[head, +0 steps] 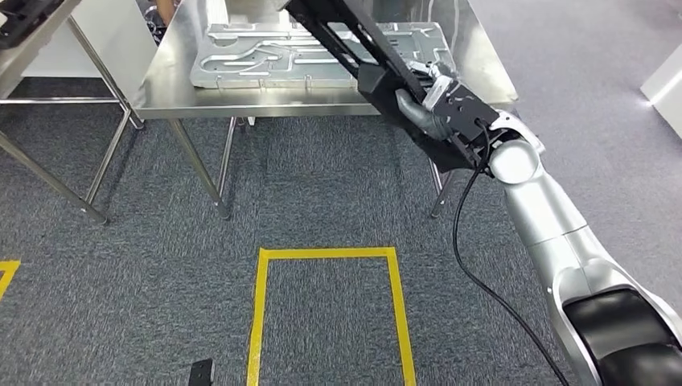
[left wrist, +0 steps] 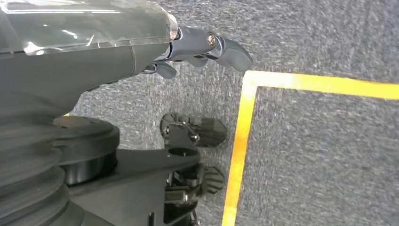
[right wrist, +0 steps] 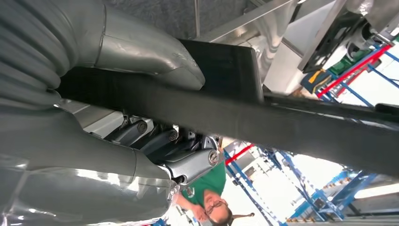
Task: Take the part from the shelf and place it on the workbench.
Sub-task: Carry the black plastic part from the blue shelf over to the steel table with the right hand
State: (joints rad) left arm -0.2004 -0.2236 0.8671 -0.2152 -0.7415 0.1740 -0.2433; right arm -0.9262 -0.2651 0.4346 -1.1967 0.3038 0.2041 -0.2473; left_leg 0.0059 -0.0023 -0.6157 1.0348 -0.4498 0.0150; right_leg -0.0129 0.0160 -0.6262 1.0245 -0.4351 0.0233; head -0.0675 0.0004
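Black and long, the part (head: pixel 354 44) slants across the upper middle of the head view, held by the right hand (head: pixel 430 100) at its lower end. The thick grey thumb wraps one side of the part and the darker fingers (head: pixel 430 72) close on the other, so the hand grips it firmly. The part's upper length reaches over a steel workbench (head: pixel 169 76), above the bench top; whether it touches the top cannot be told. The lower end hangs past the bench's near edge, over grey carpet. A silver stamped panel (head: pixel 265 52) lies flat on the bench, partly hidden behind the part.

The silver right arm (head: pixel 547 209) rises from the lower right corner to the hand, with a black cable (head: pixel 462 249) looping down beside it. On the carpet (head: pixel 161 281) in front of the bench, yellow tape (head: pixel 261 305) marks a rectangle. Another steel table frame (head: pixel 48 112) stands at the far left.

In the right wrist view, the part (right wrist: pixel 244 117) runs as a dark bar across the frame, with the thumb (right wrist: pixel 146 54) pressed on one face and the fingers (right wrist: pixel 155 139) curled against the other. A person in a green top (right wrist: pixel 211 193) stands in the background near blue and red racking.

In the left wrist view, the left hand (left wrist: pixel 188 49) hangs over the carpet near a corner of the tape (left wrist: pixel 244 113). Its dark fingers (left wrist: pixel 221 47) are loosely bent, slightly apart, and hold nothing.
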